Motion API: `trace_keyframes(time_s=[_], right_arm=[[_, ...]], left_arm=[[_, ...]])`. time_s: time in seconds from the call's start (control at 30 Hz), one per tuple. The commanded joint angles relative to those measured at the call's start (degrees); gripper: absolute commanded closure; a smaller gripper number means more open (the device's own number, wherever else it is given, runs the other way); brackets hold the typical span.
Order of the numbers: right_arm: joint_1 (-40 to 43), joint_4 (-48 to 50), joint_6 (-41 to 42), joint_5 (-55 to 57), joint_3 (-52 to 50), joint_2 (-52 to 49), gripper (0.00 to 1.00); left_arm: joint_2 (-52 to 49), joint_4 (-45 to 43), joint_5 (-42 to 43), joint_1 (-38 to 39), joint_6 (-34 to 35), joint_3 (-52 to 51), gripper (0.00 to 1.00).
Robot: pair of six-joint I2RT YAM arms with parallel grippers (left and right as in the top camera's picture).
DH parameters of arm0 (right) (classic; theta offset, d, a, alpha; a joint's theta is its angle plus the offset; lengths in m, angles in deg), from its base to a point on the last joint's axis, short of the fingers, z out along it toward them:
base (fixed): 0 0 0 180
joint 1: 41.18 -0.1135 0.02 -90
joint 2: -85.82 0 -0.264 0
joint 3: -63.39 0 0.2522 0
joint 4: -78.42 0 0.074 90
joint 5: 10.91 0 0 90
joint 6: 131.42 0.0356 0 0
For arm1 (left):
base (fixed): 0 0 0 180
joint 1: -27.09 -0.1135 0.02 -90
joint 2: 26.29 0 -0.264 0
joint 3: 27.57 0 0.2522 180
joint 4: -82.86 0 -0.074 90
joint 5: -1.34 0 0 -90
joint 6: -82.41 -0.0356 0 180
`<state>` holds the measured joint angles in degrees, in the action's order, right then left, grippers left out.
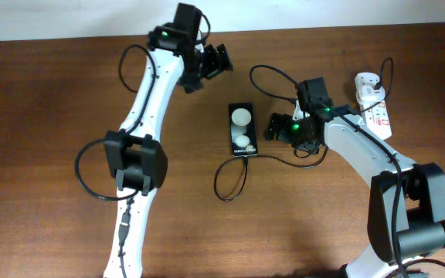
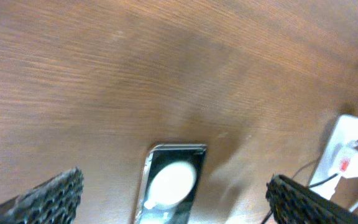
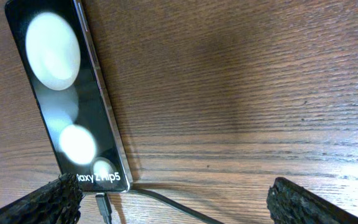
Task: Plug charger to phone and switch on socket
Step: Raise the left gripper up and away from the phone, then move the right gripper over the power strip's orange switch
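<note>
The phone lies flat mid-table, black, with two white round reflections. It also shows in the right wrist view and the left wrist view. The charger's thin black cable loops from the phone's near end toward the right. Its plug tip sits against the phone's text end; I cannot tell if it is seated. The white adapter sits on the socket at far right. My left gripper is open above and behind the phone. My right gripper is open and empty, just right of the phone.
The cable runs across the wood between my right fingers. The socket with a red mark shows at the right edge of the left wrist view, beyond my left fingers. Another cable loop lies behind the right arm.
</note>
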<state>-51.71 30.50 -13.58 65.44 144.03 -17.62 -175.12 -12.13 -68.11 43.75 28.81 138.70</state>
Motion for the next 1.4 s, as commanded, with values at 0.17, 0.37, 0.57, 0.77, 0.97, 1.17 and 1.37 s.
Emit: trace_keyframes(time_s=[0.17, 0.37, 0.57, 0.77, 0.97, 1.17, 1.37], right_arm=[[0.6, 2.1, 0.1, -2.5, -0.1, 1.5, 0.01], [6.9, 2.0, 0.1, -10.4, 0.3, 1.5, 0.01], [7.5, 2.0, -0.6, -11.2, 0.3, 3.4, 0.01], [7.6, 1.8, -2.1, -10.3, 0.7, 8.5, 0.01], [8.0, -14.6, -6.6, 0.7, 18.8, 9.7, 0.01], [19.9, -29.5, -13.1, 0.4, 40.2, 9.4, 0.01], [38.3, -38.6, -21.7, -9.5, 49.9, 1.2, 0.01]], left_arm=[[0.1, 25.5, -10.5, -5.1, -18.3, 17.1, 0.01], [9.2, 25.5, -10.3, -5.0, -20.0, 17.3, 0.01], [14.1, 25.5, -8.9, -5.0, -20.0, 17.3, 0.01], [14.1, 25.5, -9.0, -5.0, -20.0, 17.3, 0.01], [14.1, 25.5, -9.0, -5.0, -20.0, 17.3, 0.01], [14.1, 25.5, -9.0, -5.0, -20.0, 17.3, 0.01], [14.1, 25.5, -9.0, -5.0, -20.0, 17.3, 0.01]])
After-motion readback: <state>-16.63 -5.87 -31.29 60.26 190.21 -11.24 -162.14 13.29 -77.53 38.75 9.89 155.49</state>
